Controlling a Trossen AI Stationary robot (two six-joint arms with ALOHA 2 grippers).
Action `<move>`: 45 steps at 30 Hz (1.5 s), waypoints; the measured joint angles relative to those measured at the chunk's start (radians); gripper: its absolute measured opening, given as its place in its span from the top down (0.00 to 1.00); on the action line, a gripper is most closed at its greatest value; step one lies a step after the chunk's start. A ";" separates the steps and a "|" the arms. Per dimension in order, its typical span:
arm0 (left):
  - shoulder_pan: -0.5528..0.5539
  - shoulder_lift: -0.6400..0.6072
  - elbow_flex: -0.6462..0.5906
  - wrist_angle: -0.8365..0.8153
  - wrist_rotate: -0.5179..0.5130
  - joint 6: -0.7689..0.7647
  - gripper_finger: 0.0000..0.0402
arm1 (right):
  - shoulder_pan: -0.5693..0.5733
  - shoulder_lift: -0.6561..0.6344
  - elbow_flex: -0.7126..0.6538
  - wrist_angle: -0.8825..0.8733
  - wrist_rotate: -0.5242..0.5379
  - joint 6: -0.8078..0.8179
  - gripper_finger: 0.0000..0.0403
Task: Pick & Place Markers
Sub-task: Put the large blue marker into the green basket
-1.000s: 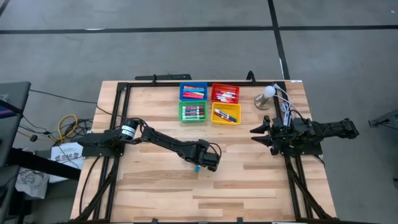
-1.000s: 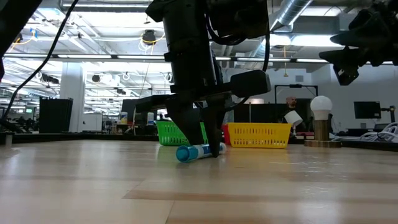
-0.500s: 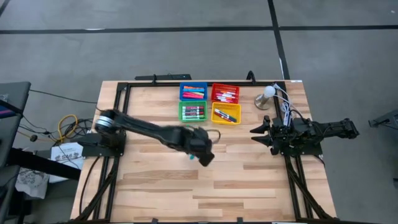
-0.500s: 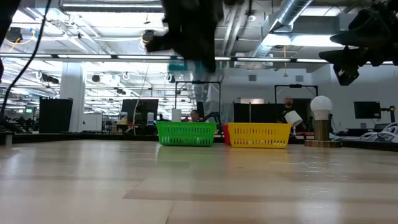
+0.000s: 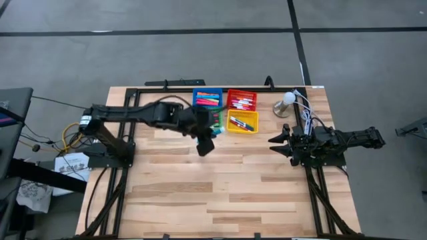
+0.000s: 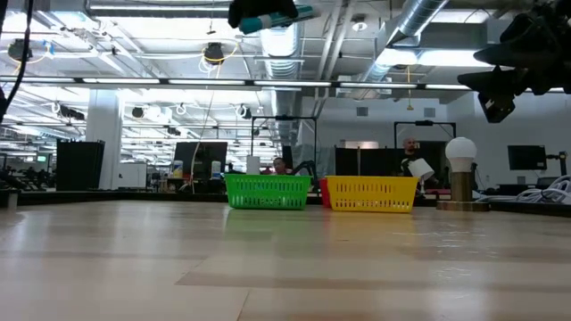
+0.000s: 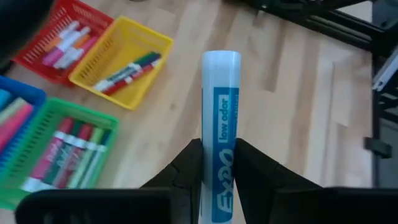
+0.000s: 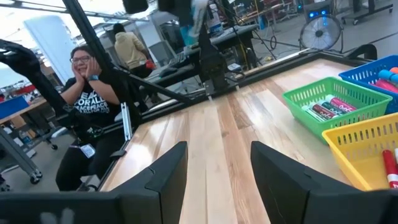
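My left gripper (image 5: 205,140) is shut on a marker with a white and blue barrel (image 7: 219,118), high above the table just near of the green bin (image 5: 200,120). In the low view the marker (image 6: 272,18) shows at the top, about level, its teal end to the picture's left. More markers lie in the blue bin (image 5: 207,98), red bin (image 5: 241,100), green bin and yellow bin (image 5: 242,121). My right gripper (image 5: 275,143) is open and empty at the table's right side; its two fingers (image 8: 168,174) stand well apart. My left gripper pinches the marker's barrel (image 7: 219,163) between its two fingers (image 7: 189,165). The marker lies along the fingers, and its flat free end (image 7: 221,59) reaches well past the fingertips. It is lifted clear, far above the table.
The four bins stand in a square at the table's far middle. A small lamp with a white bulb (image 5: 287,101) stands at the far right, with cables beside it. A black frame runs along the table's edges. A seated person (image 8: 93,81) shows beyond the table.
My left gripper has risen from the table's middle with the marker and gone toward the far edge, up to the green bin, turning as it went. The marker, which lay on the table, is now lifted clear and high.
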 joint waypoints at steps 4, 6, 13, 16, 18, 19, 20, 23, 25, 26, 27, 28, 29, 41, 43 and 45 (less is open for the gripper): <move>0.071 0.013 0.001 0.002 0.008 0.098 0.82 | 0.000 0.000 0.000 -0.002 0.000 0.000 0.59; 0.110 0.041 0.000 -0.001 0.008 0.150 0.82 | 0.000 0.000 0.000 -0.004 0.000 0.000 0.59; 0.255 0.170 -0.002 -0.001 0.041 0.370 0.81 | 0.000 0.000 0.000 -0.013 0.000 0.000 0.59; 0.310 0.226 -0.002 -0.003 0.076 0.443 0.82 | 0.000 0.000 0.000 -0.015 0.000 0.000 0.59; 0.341 0.253 -0.002 -0.003 0.080 0.486 0.82 | 0.000 0.000 0.000 -0.015 0.000 0.009 0.59; 0.353 0.268 -0.002 -0.003 0.079 0.512 0.82 | 0.000 0.000 0.000 -0.015 0.000 0.016 0.59; 0.365 0.279 -0.002 -0.003 0.080 0.537 0.82 | 0.000 0.000 0.000 -0.016 0.000 0.025 0.59; 0.395 0.309 -0.002 -0.006 0.091 0.602 0.82 | 0.000 0.000 0.000 -0.028 -0.001 0.047 0.59; 0.410 0.324 -0.002 -0.006 0.107 0.636 0.82 | 0.000 0.000 0.001 -0.045 0.000 0.060 0.59; 0.415 0.331 -0.002 -0.006 0.109 0.654 0.82 | 0.000 0.000 0.001 -0.053 0.000 0.060 0.59; 0.420 0.340 -0.002 -0.007 0.109 0.664 0.82 | 0.000 0.000 0.001 -0.058 0.000 0.060 0.59; 0.425 0.345 -0.002 -0.006 0.109 0.674 0.82 | 0.000 0.000 0.001 -0.063 0.000 0.060 0.59; 0.429 0.347 -0.003 -0.007 0.111 0.680 0.81 | 0.000 0.000 0.001 -0.068 0.000 0.060 0.59; 0.439 0.351 -0.154 0.024 0.143 0.736 0.81 | 0.000 0.000 0.001 -0.075 0.000 0.055 0.59; 0.439 0.350 -0.161 0.041 0.143 0.735 0.82 | 0.000 0.000 0.001 -0.074 0.000 0.055 0.58; 0.439 0.350 -0.162 0.050 0.143 0.733 0.82 | 0.000 0.000 0.001 -0.074 0.000 0.055 0.58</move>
